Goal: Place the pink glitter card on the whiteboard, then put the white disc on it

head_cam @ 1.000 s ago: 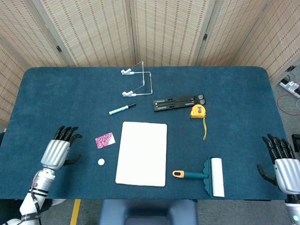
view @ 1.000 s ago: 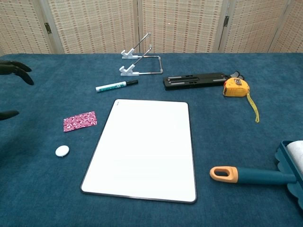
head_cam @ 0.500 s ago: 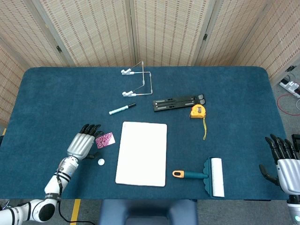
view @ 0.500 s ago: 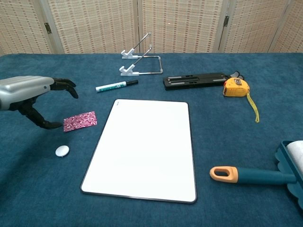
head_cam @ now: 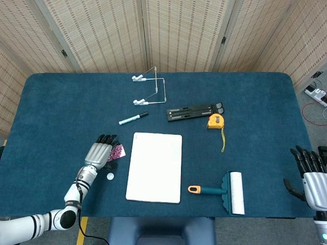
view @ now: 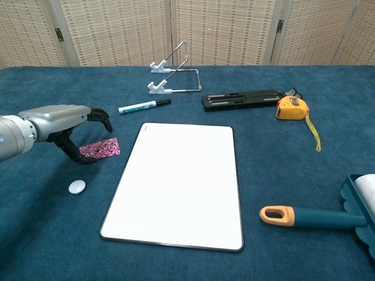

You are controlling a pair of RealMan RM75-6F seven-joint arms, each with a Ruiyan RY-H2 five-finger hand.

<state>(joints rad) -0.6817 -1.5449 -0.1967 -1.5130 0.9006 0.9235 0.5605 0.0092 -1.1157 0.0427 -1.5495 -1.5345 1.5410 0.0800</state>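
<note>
**Left of the whiteboard, a hand over the card**

Beside the whiteboard [view: 176,184], the left hand [view: 64,123] hovers over the pink glitter card [view: 101,148], fingers apart, holding nothing. Nearby on the table [head_cam: 61,102] lies the white disc [view: 77,187]. Right hand [head_cam: 310,173] spread, idle.

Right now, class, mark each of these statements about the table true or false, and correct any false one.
1. The pink glitter card lies on the whiteboard. False: it lies on the table cloth, left of the board.
2. The white disc lies apart from the whiteboard. True.
3. The left hand is above the card. True.
4. The right hand holds the lint roller. False: it holds nothing, at the table's right edge.
5. The tape measure is blue. False: it is yellow.
</note>
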